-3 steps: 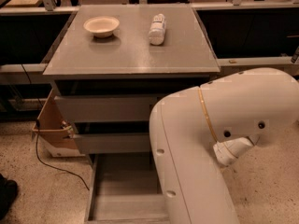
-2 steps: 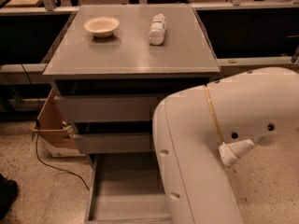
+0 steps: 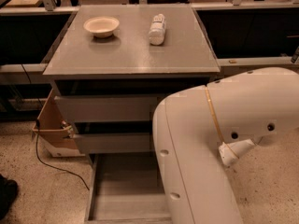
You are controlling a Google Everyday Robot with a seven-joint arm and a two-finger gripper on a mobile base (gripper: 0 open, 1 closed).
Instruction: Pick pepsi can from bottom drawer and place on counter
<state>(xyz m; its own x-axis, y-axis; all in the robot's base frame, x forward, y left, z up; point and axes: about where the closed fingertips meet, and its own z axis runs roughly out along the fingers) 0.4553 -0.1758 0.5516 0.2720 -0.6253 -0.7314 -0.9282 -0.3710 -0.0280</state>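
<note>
Nearest, the bulky white robot arm (image 3: 201, 143) bent at its elbow and ran down past the lower edge, so the gripper lay out of sight and its state could not be told. Beside it the wide grey bottom drawer (image 3: 124, 188) stood pulled out; the small blue pepsi can was nowhere visible. Beyond, the square matte grey counter (image 3: 131, 55) bore a pale round bowl (image 3: 101, 25) and a white plastic bottle (image 3: 157, 29) lying flat.

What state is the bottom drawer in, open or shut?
Open: the bottom drawer is pulled out, floor showing below two other drawer fronts. The arm hides its right side; the gripper is out of view.
</note>
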